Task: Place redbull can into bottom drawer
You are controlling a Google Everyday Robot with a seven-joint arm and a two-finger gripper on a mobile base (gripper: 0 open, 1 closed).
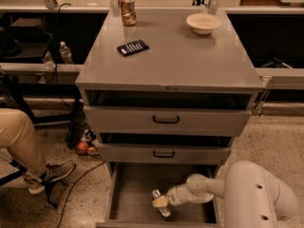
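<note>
The robot's pincer (160, 203) sits low inside the open bottom drawer (135, 194), near its front edge and right of centre. Its fingers are opening around the middle of the redbull can (165, 211), a slim silver can tilted just above or on the drawer's grey floor; which of the two cannot be told. The white arm (204, 186) reaches in from the lower right. Above the open drawer, the two upper drawers (166, 120) with black handles are nearly shut. On the grey table (190, 61) above them stand an orange-gold can (128, 9) at the back left, a pale bowl (203, 23) at the back right, and a flat black device (133, 47) lying near the can. At the far left, a seated person's leg (16, 137) and shoe (47, 175) show.
</note>
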